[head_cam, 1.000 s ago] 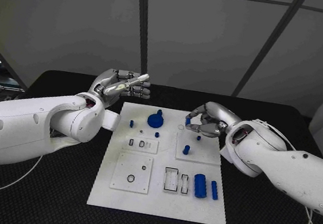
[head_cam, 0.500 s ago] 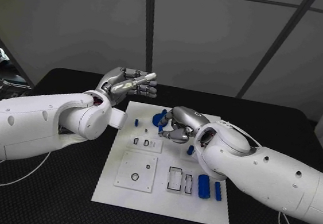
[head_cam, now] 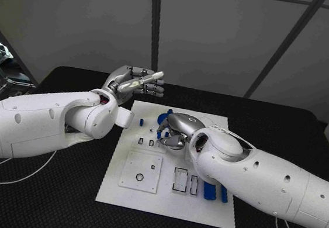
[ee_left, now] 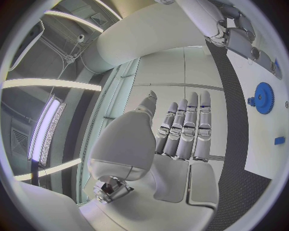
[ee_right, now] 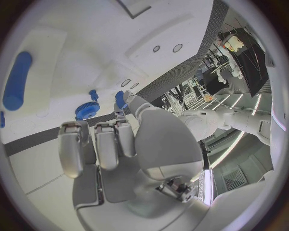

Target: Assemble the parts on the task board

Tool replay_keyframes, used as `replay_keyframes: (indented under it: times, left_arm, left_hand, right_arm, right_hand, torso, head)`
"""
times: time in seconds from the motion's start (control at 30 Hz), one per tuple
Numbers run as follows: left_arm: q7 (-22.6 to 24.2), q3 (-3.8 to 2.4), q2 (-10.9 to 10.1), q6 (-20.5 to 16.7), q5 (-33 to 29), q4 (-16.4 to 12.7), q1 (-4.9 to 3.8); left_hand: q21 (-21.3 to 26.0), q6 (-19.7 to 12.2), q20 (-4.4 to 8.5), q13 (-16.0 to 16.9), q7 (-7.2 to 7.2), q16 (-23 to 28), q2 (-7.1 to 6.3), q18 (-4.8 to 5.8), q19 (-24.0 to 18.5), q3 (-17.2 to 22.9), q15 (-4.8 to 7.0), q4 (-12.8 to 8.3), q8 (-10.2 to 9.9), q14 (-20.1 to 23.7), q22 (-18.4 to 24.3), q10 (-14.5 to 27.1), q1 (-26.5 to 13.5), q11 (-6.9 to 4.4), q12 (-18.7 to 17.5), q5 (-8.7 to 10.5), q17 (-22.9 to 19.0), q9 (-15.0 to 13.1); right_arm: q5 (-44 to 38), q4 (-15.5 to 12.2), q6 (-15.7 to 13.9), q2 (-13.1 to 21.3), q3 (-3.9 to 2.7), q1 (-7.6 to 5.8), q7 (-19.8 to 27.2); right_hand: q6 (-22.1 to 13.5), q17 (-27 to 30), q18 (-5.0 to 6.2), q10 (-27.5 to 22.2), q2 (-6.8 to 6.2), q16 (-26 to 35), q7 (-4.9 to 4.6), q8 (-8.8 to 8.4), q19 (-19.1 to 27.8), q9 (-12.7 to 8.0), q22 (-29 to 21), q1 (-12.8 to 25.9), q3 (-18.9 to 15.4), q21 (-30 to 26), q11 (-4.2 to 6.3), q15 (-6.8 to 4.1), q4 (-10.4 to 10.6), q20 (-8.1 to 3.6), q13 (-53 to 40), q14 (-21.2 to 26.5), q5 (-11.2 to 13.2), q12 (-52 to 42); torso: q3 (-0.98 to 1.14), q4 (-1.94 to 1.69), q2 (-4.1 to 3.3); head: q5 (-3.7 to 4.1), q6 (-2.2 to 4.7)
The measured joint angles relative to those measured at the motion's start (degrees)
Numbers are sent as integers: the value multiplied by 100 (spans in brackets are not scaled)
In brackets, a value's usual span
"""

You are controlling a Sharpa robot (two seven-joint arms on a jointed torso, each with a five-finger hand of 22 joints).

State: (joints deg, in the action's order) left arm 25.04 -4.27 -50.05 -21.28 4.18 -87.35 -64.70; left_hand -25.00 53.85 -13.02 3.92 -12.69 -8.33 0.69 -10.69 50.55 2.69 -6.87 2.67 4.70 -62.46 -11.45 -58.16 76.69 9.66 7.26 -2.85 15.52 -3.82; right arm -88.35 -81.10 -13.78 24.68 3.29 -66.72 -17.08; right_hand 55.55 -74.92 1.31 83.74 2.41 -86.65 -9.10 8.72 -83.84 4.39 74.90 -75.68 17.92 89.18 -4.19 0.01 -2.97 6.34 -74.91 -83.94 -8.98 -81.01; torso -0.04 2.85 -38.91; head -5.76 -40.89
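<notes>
So the right robot hand point(head_cam: 177, 129) is low over the far half of the task board point(head_cam: 168, 203), fingers curled in, and in the right wrist view a small blue peg point(ee_right: 120, 99) sits pinched between the thumb and a finger. Just past those fingers there's a blue gear point(ee_right: 87, 110) on the board with another little blue peg point(ee_right: 93, 94) beside it, and a long blue cylinder point(ee_right: 16, 80) lies further off on the white surface.

The left robot hand point(head_cam: 136, 82) is lifted up off the bench point(head_cam: 49, 189), out past the board's far left corner, palm open, fingers straight and side by side, holding nothing. From the left wrist view you can see the gear point(ee_left: 263, 97) off to the side of it, well apart.

On the near half of the board there's a square white plate point(head_cam: 141, 171) with a small ring on it, a couple of rectangular slots point(head_cam: 185, 182), and blue cylinders point(head_cam: 211, 192) lying partly under the right arm. Two small dark slots point(head_cam: 145, 142) sit just left of the right robot hand.
</notes>
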Motion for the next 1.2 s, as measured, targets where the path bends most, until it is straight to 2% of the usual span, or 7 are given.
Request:
replay_keyframes:
  times: [0.4,0.7,1.2]
  left_arm:
    - [-1,0,31,-18,0,22,-3]
    - [-4,0,40,-19,0,31,-3]
    - [-9,0,52,-18,0,45,-3]
  left_hand:
    - [0,0,0,0,0,0,0,0,0,0,0,0,0,0,0,0,0,0,0,0,-1,0]
    - [0,0,0,0,0,0,0,0,0,0,0,0,0,0,0,0,0,0,0,0,-1,0]
    - [0,0,0,1,0,0,0,0,0,0,0,0,0,0,-1,0,0,0,0,0,-1,0]
  right_arm:
    - [-228,142,79,-154,19,64,-8]
    - [-285,148,130,-177,100,81,8]
    - [-321,161,163,-205,112,92,63]
  right_hand:
    - [-1,1,0,0,-17,0,3,-7,0,0,0,16,7,0,0,0,-7,0,0,0,-40,0]
    - [17,1,0,0,-45,0,27,-13,0,-4,0,44,7,0,0,0,-7,0,0,0,-40,0]
    - [10,1,0,0,-84,0,31,-30,0,-13,0,83,6,0,0,0,-7,0,0,0,-40,1]
  torso:
    - [-1,5,4]
    - [-1,7,5]
    - [-1,7,7]
  head:
    - [-21,-41]
    - [-41,-57]
    - [-46,-69]
